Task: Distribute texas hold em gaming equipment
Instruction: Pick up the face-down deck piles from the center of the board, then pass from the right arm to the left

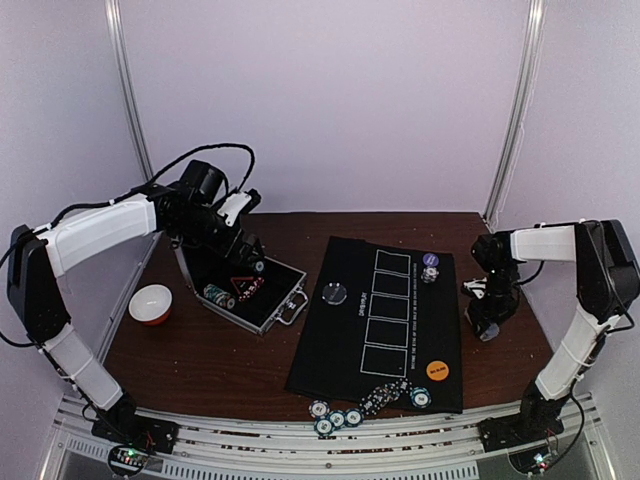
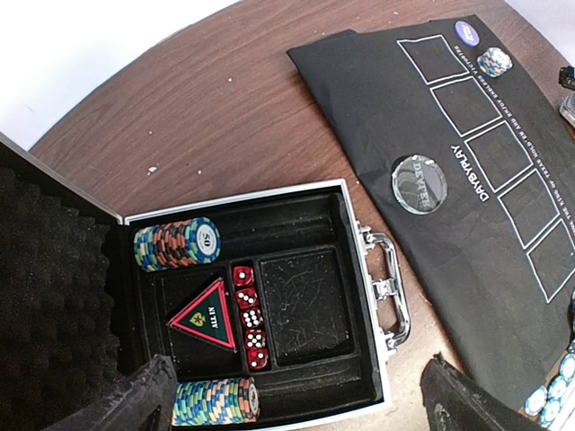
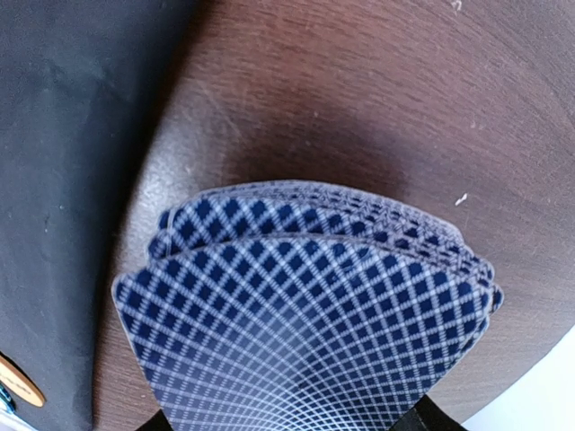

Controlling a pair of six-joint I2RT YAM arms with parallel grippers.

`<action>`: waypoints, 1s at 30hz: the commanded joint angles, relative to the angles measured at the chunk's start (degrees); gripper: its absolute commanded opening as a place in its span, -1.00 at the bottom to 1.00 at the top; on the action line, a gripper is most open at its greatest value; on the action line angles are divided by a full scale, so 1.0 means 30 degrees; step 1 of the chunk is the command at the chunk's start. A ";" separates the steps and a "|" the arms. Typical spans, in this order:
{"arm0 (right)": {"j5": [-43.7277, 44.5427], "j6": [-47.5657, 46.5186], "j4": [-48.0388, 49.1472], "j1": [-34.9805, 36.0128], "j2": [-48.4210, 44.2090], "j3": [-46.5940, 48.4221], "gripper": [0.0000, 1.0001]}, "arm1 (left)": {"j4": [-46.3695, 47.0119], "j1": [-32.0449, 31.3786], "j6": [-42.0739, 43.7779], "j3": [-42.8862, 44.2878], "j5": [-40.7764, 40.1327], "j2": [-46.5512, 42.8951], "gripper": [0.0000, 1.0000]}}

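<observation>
In the right wrist view a deck of blue diamond-backed playing cards (image 3: 305,314) sits between the jaws of my right gripper (image 3: 292,422), which is closed on it just above the brown table, right of the black mat (image 1: 340,350). My left gripper (image 2: 301,404) hangs open over the open silver case (image 2: 377,269), holding nothing. Two rolls of striped poker chips (image 2: 177,244) (image 2: 216,401) lie in the case. More chips (image 1: 370,400) are spread at the mat's near edge. An orange disc (image 1: 436,369), a purple disc (image 1: 431,259) and a small chip stack (image 1: 429,272) rest on the mat.
A clear round dealer button (image 2: 420,186) lies on the mat. Red dice (image 2: 251,316) and a green triangular marker (image 2: 207,314) sit in the case, whose foam lid (image 2: 54,296) stands up at the left. A red-and-white bowl (image 1: 151,303) stands left of the case.
</observation>
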 commanded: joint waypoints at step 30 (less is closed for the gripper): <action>0.1274 -0.4817 -0.0711 1.4385 0.0971 1.2654 -0.07 | 1.3379 -0.0334 -1.0489 -0.3879 1.3428 0.0931 0.75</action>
